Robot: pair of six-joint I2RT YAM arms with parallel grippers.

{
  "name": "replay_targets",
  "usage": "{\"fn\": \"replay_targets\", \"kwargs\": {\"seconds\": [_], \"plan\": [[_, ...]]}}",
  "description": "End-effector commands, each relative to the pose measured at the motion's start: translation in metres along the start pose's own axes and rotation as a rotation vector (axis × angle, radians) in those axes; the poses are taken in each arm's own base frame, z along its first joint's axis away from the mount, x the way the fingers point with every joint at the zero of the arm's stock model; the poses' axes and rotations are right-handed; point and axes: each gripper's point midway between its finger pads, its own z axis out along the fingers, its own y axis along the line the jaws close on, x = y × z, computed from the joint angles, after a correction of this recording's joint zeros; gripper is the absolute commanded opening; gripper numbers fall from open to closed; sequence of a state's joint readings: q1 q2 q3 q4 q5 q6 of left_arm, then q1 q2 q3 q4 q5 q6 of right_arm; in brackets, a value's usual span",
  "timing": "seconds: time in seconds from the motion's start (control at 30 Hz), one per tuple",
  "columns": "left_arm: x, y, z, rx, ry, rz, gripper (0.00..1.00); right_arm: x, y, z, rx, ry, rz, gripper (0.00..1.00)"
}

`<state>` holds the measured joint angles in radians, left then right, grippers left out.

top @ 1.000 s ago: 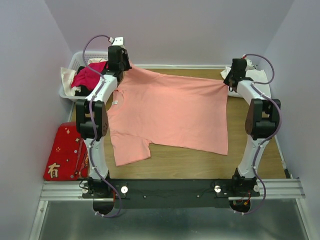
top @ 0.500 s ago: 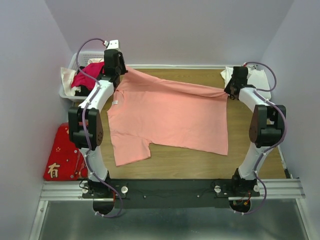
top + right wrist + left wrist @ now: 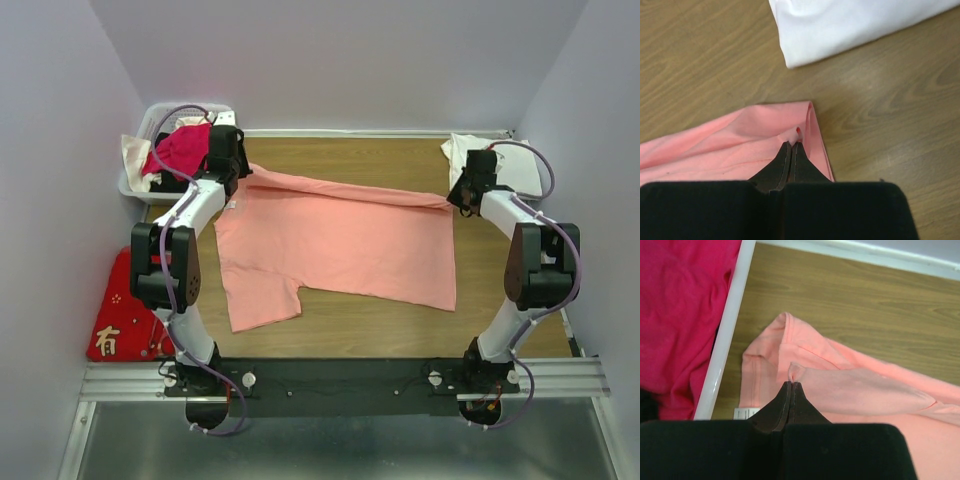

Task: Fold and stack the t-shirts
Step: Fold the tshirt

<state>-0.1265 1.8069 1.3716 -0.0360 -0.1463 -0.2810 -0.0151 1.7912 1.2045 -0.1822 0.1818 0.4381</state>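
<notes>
Both arms are on the pink t-shirt [image 3: 340, 245], which lies spread across the table [image 3: 400, 320] with its collar end toward the left arm and its hem toward the right. The left tool [image 3: 791, 385] is pressed together on a small peak of fabric at the far shoulder, just beside the neckline. The right tool [image 3: 791, 145] is clamped the same way on the far hem corner, and the pink cloth bunches into a little nub at its tips.

Between the two pinches, the far edge of the tee is turned over onto the body in a narrow band, so this looks like the first lengthwise fold, and nearly laid down. The near sleeve sticks out flat and unfolded.

The white t-shirt [image 3: 850, 25] waits close beyond the pink tee's hem corner, apart from it. Off the collar end sits a white basket [image 3: 150, 125] with a magenta garment [image 3: 680, 310] heaped in it.

The next move probably calls for both arms to travel together toward the tee's near edge. They need to hold the pinched edge taut and level so the fold lands straight, and only then let go. If one side leads, the crease could skew or the body could drag along the wood.
</notes>
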Motion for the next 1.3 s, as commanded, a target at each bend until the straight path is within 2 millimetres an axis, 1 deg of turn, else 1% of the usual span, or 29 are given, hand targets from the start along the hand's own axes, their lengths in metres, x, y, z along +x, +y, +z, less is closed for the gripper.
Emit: {"fn": "replay_targets", "kwargs": {"seconds": [0.0,0.07,0.1,0.17,0.3,0.37,0.43,0.47,0.5,0.53,0.57,0.6,0.63,0.7,0.73,0.77,0.8,0.83,0.93,1.03,1.07,1.13,1.17,1.27], "plan": [[0.005,0.013,-0.017,-0.053,0.005,-0.029,0.00,0.026,-0.011,-0.012,0.006,0.068,0.017,0.01],[0.010,0.016,-0.019,-0.067,0.015,-0.034,0.00,0.036,-0.017,-0.013,0.024,0.086,0.021,0.01],[0.018,0.019,-0.020,-0.078,0.031,-0.036,0.00,0.039,-0.018,-0.015,0.025,0.091,0.022,0.01],[0.026,0.023,-0.021,-0.093,0.048,-0.041,0.00,0.047,-0.022,-0.016,0.035,0.111,0.028,0.01],[0.048,0.030,-0.023,-0.125,0.101,-0.044,0.00,0.069,-0.032,-0.017,0.061,0.161,0.034,0.01],[0.056,0.034,-0.026,-0.152,0.128,-0.061,0.00,0.073,-0.035,-0.019,0.077,0.170,0.046,0.01],[0.058,0.039,-0.029,-0.186,0.144,-0.078,0.00,0.076,-0.036,-0.021,0.079,0.179,0.048,0.01],[0.067,0.043,-0.031,-0.210,0.181,-0.080,0.00,0.077,-0.037,-0.022,0.081,0.182,0.052,0.01],[0.071,0.045,-0.033,-0.236,0.198,-0.117,0.00,0.076,-0.036,-0.023,0.081,0.181,0.055,0.01],[0.071,0.048,-0.034,-0.259,0.209,-0.124,0.00,0.077,-0.038,-0.026,0.092,0.188,0.055,0.03],[0.085,0.051,-0.037,-0.284,0.266,-0.121,0.00,0.075,-0.039,-0.029,0.094,0.181,0.062,0.06],[0.091,0.053,-0.039,-0.300,0.286,-0.129,0.00,0.074,-0.039,-0.031,0.096,0.182,0.063,0.15],[0.098,0.054,-0.041,-0.315,0.304,-0.133,0.00,0.074,-0.041,-0.034,0.104,0.184,0.061,0.20],[0.107,0.057,-0.045,-0.332,0.329,-0.136,0.00,0.073,-0.042,-0.042,0.105,0.177,0.073,0.27],[0.114,0.060,-0.048,-0.343,0.341,-0.138,0.00,0.074,-0.044,-0.045,0.113,0.183,0.074,0.28],[0.115,0.061,-0.052,-0.347,0.345,-0.140,0.00,0.077,-0.047,-0.049,0.120,0.184,0.081,0.30],[0.116,0.062,-0.055,-0.355,0.348,-0.145,0.00,0.074,-0.046,-0.054,0.113,0.171,0.090,0.32],[0.120,0.065,-0.057,-0.368,0.354,-0.145,0.02,0.075,-0.047,-0.058,0.113,0.169,0.094,0.33],[0.121,0.068,-0.066,-0.390,0.360,-0.155,0.04,0.077,-0.048,-0.068,0.101,0.163,0.104,0.34],[0.120,0.069,-0.074,-0.396,0.362,-0.168,0.06,0.072,-0.048,-0.074,0.100,0.144,0.110,0.34],[0.118,0.069,-0.078,-0.394,0.358,-0.169,0.06,0.071,-0.048,-0.076,0.094,0.140,0.110,0.34],[0.120,0.071,-0.083,-0.401,0.362,-0.174,0.08,0.071,-0.045,-0.078,0.080,0.143,0.117,0.34],[0.118,0.071,-0.087,-0.402,0.360,-0.172,0.08,0.071,-0.044,-0.078,0.073,0.145,0.117,0.34],[0.114,0.072,-0.093,-0.403,0.350,-0.171,0.08,0.074,-0.038,-0.075,0.050,0.170,0.124,0.34]]}}
